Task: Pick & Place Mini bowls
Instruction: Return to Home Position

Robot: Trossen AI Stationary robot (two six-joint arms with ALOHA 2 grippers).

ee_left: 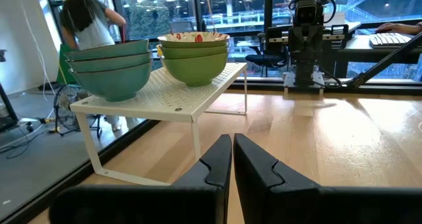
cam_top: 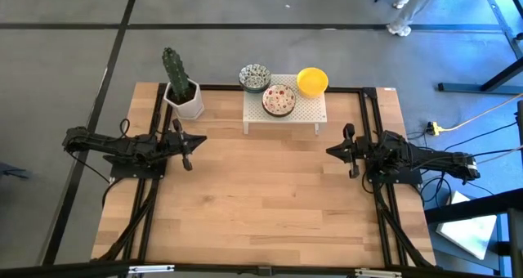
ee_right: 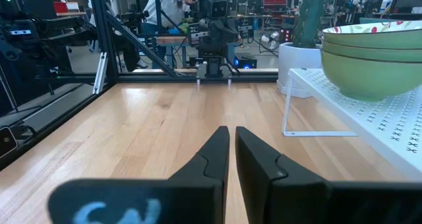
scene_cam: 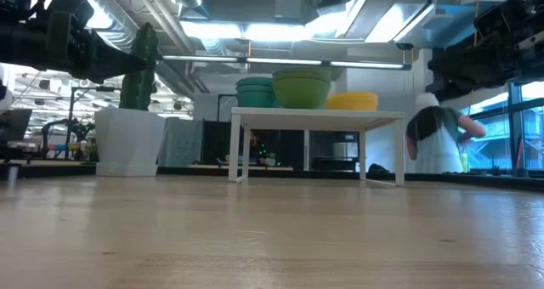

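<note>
Three stacks of mini bowls stand on the white perforated rack (cam_top: pixel 283 114) at the table's far middle. One is teal-speckled (cam_top: pixel 254 77), one red-floral (cam_top: pixel 279 100), one plain yellow (cam_top: pixel 312 81). The left wrist view shows the teal stack (ee_left: pixel 109 69) and the floral stack, green outside (ee_left: pixel 194 56). The right wrist view shows the floral stack (ee_right: pixel 376 62). My left gripper (cam_top: pixel 201 141) (ee_left: pixel 233 151) is at the table's left, shut and empty. My right gripper (cam_top: pixel 331 151) (ee_right: pixel 232 145) is at the table's right, shut and empty. The two grippers point at each other.
A white pot with a green cactus (cam_top: pixel 184 98) stands left of the rack, near the left gripper. Bare wooden table (cam_top: pixel 270 196) lies between the arms and toward the near edge. A person (scene_cam: pixel 438 136) moves in the room beyond the far edge.
</note>
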